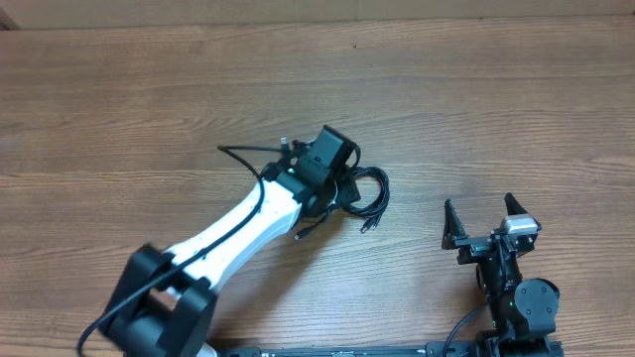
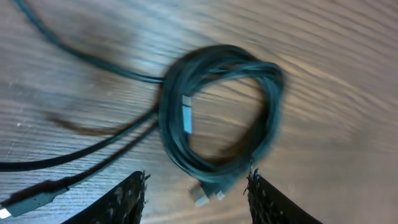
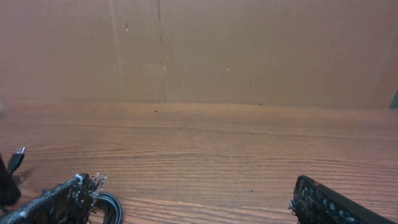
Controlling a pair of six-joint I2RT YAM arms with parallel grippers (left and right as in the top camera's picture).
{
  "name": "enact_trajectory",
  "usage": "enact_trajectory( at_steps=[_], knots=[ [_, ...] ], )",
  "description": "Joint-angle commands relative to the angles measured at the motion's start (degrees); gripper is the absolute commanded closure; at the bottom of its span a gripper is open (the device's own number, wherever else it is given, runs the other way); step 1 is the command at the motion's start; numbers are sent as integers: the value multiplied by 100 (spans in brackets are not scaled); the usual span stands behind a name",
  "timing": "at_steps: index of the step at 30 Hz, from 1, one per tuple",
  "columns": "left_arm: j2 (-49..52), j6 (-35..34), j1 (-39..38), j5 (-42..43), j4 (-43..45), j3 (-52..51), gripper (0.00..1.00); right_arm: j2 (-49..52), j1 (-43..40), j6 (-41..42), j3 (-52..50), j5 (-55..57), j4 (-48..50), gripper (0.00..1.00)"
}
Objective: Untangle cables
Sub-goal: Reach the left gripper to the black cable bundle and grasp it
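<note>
The cables [image 1: 369, 194] lie as a coiled black bundle on the wooden table, just right of my left gripper [image 1: 332, 188]. In the left wrist view the coil [image 2: 217, 112] is a round loop with small plug ends at its lower edge, and loose strands trail off to the left. My left gripper [image 2: 196, 196] is open above the coil, holding nothing. My right gripper [image 1: 486, 218] is open and empty, well to the right of the coil. In the right wrist view my right gripper [image 3: 193, 199] shows wide apart, with a bit of coil [image 3: 111, 206] by its left finger.
One loose cable end [image 1: 233, 151] reaches left of the left gripper, and a plug end [image 1: 303, 234] lies below it. A brown wall [image 3: 199, 50] stands behind the table [image 1: 476, 89].
</note>
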Motion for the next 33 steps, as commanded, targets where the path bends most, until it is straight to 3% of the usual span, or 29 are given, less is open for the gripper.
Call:
enact_trajectory(
  at_steps=[1,6,12,17,20,22,27,33],
  knots=[
    [507,-1060,-22,-254,76,98,46,-57,22,-4,-59,11,37,0],
    [970,-1172,-42,264,498,339,40,-57,22,-4,-59,11,39,0],
    [1377,-1556,-66,566,446,365,53,-57,22,-4,-59,11,37,0],
    [1497,-1532,-92,592,317,365,57,-57,22,-4,-59,11,37,0],
    [1497,-1314,-96,442,321,365,83,-57,22,-4,-59,11,37,0],
    [1488,-1047,-55,396,319,374,96,-57,22,-4,-59,11,37,0],
    [1364,286,221,409,-262,754,96,-57,22,-4,-59,11,37,0],
    [968,2601,710,391,-1908,1947,96,-57,22,-4,-59,11,37,0]
  ],
)
